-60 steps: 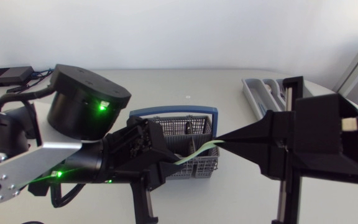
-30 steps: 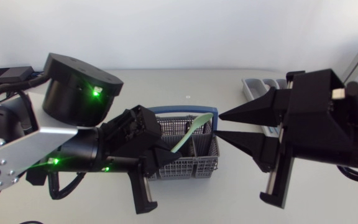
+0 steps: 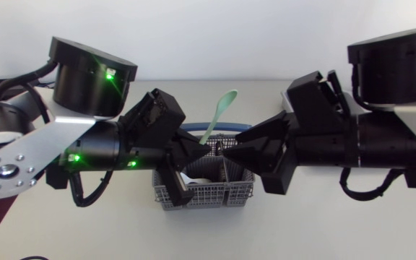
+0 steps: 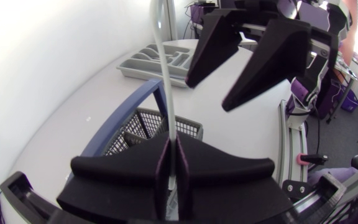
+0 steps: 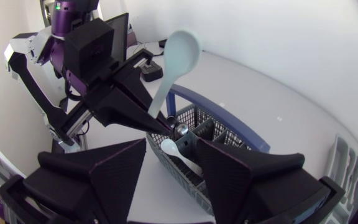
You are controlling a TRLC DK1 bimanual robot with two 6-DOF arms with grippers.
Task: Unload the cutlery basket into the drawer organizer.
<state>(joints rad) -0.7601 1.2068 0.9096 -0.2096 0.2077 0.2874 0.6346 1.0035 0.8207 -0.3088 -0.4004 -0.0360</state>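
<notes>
Spoon lifted out of the basket

Left of centre, the left gripper (image 3: 197, 148), pinching the green spoon (image 3: 221, 108) by its handle, has raised it above the basket (image 3: 215, 193). The right gripper (image 3: 245, 146), fingers spread, has swung round to face it, and its arm hides the organizer (image 4: 157, 59). A white spoon (image 5: 180, 155) is still to unload.

Left gripper (image 3: 207, 149) — fingers pinched on the spoon (image 3: 218, 118); right gripper (image 3: 231, 145) opposite — fingers apart
</notes>
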